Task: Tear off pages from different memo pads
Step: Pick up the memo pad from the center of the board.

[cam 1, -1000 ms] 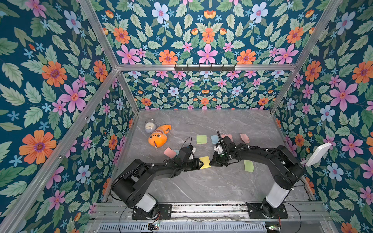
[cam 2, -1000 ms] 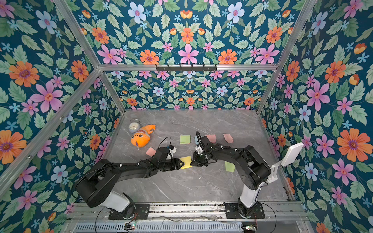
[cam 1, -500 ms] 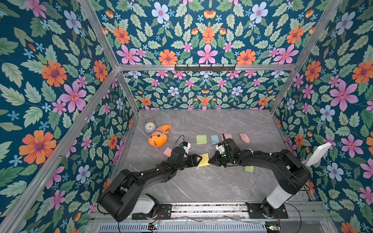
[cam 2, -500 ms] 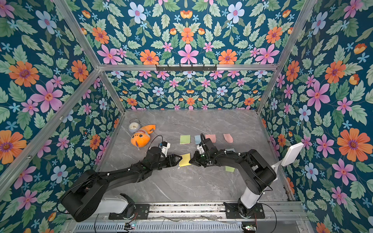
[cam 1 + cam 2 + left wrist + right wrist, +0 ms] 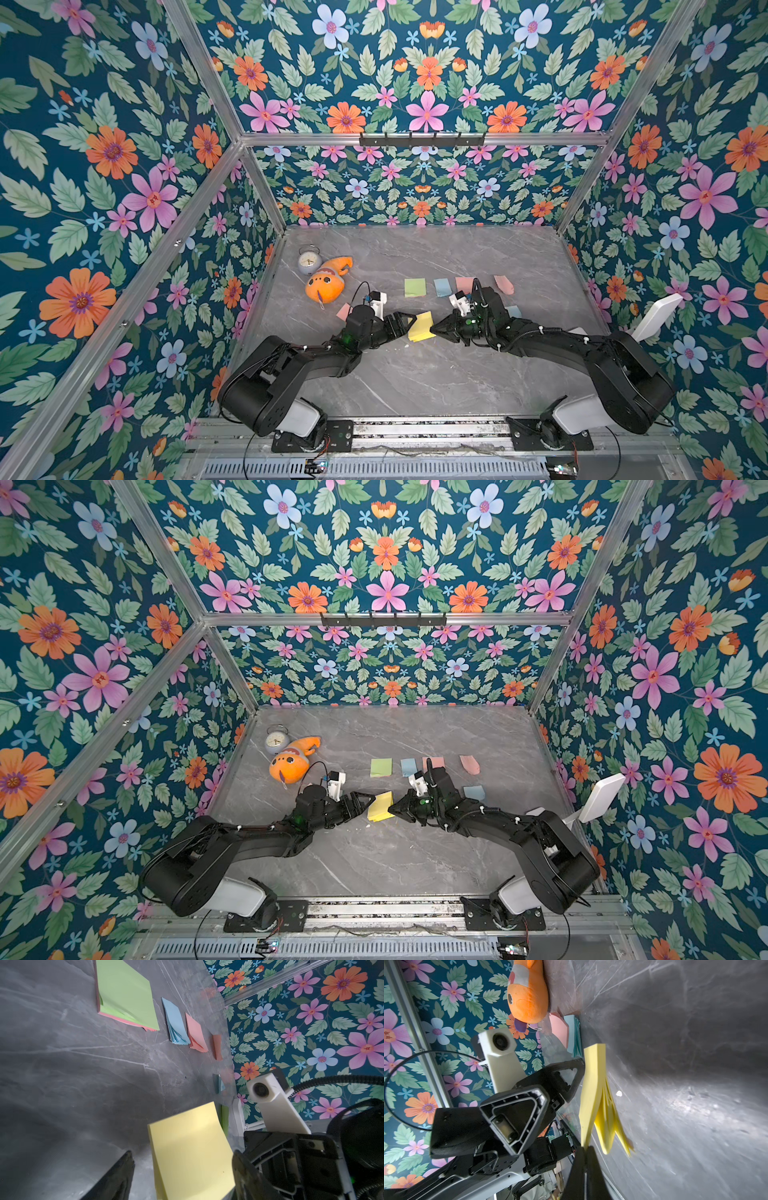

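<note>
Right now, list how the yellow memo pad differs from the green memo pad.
The yellow memo pad is pinched by the shut right gripper and tilted up; the green memo pad lies flat on the table, untouched. The yellow pad's pages fan apart; the green pad's lie almost closed. Pink sheets show under the green pad, none under the yellow. Both are square stacks.

We can read no text, label, brand or number anywhere. Alarm clock [image 5: 309, 261], far left: dial marks too small for us to make out. Yellow memo pad [image 5: 191, 1157] and green memo pad [image 5: 126, 993]: plain faces.
</note>
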Robot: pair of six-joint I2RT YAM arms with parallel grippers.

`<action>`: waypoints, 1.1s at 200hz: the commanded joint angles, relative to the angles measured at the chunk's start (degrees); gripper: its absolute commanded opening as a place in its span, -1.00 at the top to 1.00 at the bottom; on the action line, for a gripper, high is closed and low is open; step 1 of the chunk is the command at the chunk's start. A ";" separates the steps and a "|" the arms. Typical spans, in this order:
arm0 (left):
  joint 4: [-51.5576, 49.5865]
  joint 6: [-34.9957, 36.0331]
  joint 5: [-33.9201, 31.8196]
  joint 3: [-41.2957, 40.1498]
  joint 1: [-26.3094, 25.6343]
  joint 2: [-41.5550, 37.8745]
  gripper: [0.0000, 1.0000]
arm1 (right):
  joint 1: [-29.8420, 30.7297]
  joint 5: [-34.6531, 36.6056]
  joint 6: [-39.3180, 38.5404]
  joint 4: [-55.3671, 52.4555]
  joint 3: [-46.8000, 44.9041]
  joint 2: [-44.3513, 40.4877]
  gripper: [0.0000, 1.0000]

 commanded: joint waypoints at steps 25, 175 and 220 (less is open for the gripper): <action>18.23 -7.22 4.67 -0.19 0.01 4.88 -0.44 | 0.04 -3.67 6.96 12.52 -1.02 0.51 1.00; -0.92 2.99 18.79 11.68 4.72 4.48 0.12 | -0.14 -1.50 -0.16 -0.74 0.15 -4.71 1.00; -2.56 4.16 21.53 12.96 4.89 4.29 0.32 | -0.14 -1.09 -0.81 -2.02 0.30 -5.42 1.00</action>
